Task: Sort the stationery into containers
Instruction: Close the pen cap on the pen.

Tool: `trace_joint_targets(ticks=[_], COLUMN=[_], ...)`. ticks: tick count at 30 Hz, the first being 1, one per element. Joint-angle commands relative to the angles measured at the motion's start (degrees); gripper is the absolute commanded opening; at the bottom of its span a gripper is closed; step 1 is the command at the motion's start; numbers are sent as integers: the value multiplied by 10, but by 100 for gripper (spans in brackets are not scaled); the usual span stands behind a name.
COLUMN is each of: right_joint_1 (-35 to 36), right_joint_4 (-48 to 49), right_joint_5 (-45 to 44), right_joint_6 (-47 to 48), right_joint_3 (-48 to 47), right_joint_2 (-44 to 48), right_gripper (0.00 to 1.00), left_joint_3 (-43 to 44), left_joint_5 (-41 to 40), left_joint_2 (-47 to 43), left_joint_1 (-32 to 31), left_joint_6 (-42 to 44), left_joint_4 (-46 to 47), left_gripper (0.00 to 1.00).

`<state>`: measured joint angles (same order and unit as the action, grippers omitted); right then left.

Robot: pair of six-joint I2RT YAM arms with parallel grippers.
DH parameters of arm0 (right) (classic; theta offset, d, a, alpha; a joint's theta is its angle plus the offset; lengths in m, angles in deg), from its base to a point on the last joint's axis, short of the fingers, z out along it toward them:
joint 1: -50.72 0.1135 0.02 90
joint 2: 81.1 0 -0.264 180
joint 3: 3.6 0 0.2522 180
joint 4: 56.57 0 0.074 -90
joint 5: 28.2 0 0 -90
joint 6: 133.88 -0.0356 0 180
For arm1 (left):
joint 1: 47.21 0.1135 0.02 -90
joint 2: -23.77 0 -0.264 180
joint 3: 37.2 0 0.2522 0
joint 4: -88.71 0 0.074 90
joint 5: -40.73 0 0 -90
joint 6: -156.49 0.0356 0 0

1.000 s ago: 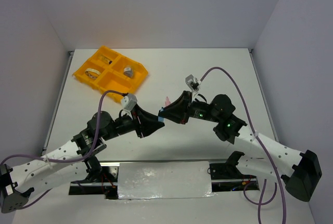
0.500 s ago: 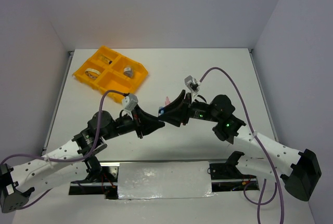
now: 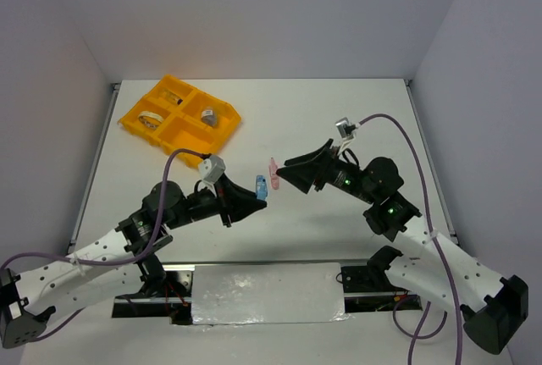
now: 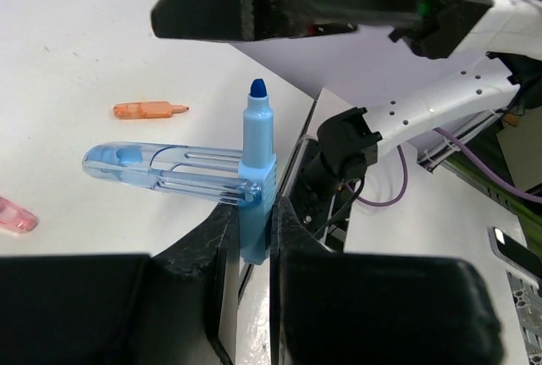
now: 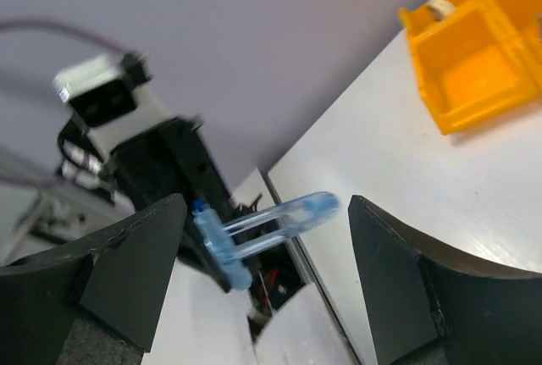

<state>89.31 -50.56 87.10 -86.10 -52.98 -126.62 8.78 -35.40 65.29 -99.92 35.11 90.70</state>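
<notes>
We see the light-blue pen (image 4: 257, 141) upright in the left tool (image 4: 251, 229), its clear cap (image 4: 161, 166) sideways. The pink piece (image 3: 273, 165) lies near the tabletop's (image 3: 339, 119) middle; the orange-yellow tray (image 3: 180, 135) sits at its far-left corner.

Bare table (image 3: 339, 119) right of tray (image 3: 180, 108), pink piece (image 3: 273, 166) beside right end effector (image 3: 283, 171)

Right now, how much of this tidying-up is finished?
Partly done. The beige tape ring and the grey-topped jar already sit in compartments of the orange tray. In hand: the left gripper pinches the light-blue piece, while the right gripper stands open beside it, holding nothing. Left to do: that blue piece, plus the pink piece and the orange piece lying loose on the table.
</notes>
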Motion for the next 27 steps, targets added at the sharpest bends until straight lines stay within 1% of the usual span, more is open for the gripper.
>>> trace_joint_targets(ticks=[1, 2, 4, 5, 6, 7, 8, 10, 11, 14, 16, 19, 23, 27], right_joint_1=[-42, -47, -49, -50, -49, -48, -48, -46, -42, -28, -26, -19, -11, 3], right_joint_4=[-55, -54, -31, -3, 23, 63, 150, 225, 275, 321, 316, 288, 224, 177], right_joint_5=[-57, -56, -47, -34, -27, -18, -11, 10, 18, 25, 12, -26, -64, -84], right_joint_6=[-131, -186, -235, -282, -306, -332, -386, -427, -452, -479, -486, -496, -495, -486], right_joint_3=[38, 48, 82, 92, 107, 147, 167, 203, 207, 211, 212, 220, 217, 205], right_joint_2=[25, 25, 9, 2, -5, -19, -26, -43, -58, -58, -42, 13, 93, 120], right_gripper=[85, 85, 85, 85, 85, 85, 85, 84, 84, 83, 83, 83, 83, 83], left_joint_3=[0, 1, 4, 5, 6, 6, 6, 4, 3, -1, 1, 1, -2, 2], left_joint_5=[30, 41, 62, 81, 91, 104, 124, 141, 151, 179, 191, 204, 204, 208], left_joint_2=[-22, -24, -27, -29, -31, -32, -35, -35, -33, -19, -5, 8, 17, 29], left_joint_1=[-1, -1, -1, -1, -1, -1, -1, -1, -1, -1, -1, -1, -1, -1], left_joint_6=[31, 35, 49, 54, 62, 67, 70, 78, 80, 82, 85, 87, 87, 87], left_joint_4=[20, 21, 20, 20, 22, 24, 28, 31, 36, 54, 59, 70, 83, 94], left_gripper=[0, 0, 0, 0, 0, 0, 0, 0, 0, 0, 0, 0, 0, 0])
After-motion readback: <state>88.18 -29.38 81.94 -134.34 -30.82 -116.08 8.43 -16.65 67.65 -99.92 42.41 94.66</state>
